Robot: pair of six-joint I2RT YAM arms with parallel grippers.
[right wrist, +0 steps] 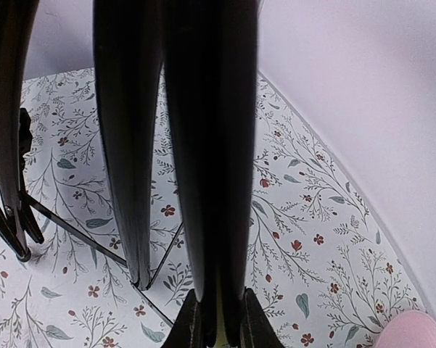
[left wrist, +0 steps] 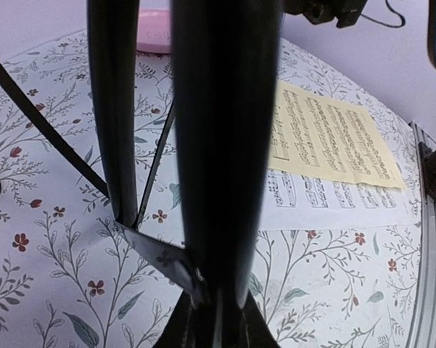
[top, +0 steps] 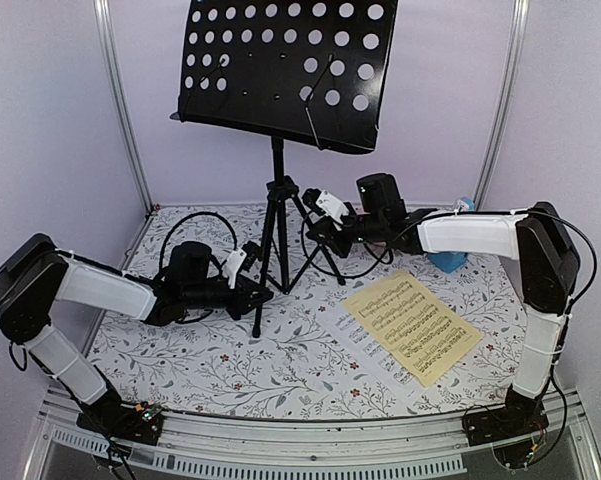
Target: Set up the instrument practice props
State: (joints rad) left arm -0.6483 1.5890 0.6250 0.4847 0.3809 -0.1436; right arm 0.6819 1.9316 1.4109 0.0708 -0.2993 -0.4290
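Music stand (top: 280,70): upright on the floral surface (top: 230,370)
Left pincer (top: 252,291): mine, clamped on one tripod leg
Right pincer (top: 318,226): mine, clamped on another leg

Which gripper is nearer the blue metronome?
Right. The right gripper is at the right leg of the music stand, left of the metronome; the left gripper is at the front leg, farther left.

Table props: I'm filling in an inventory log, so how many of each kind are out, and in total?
Music stand: 1
Sheets: 2 (yellow sheet, white sheet)
Metronome: 1
Plate: 1
Total: 5
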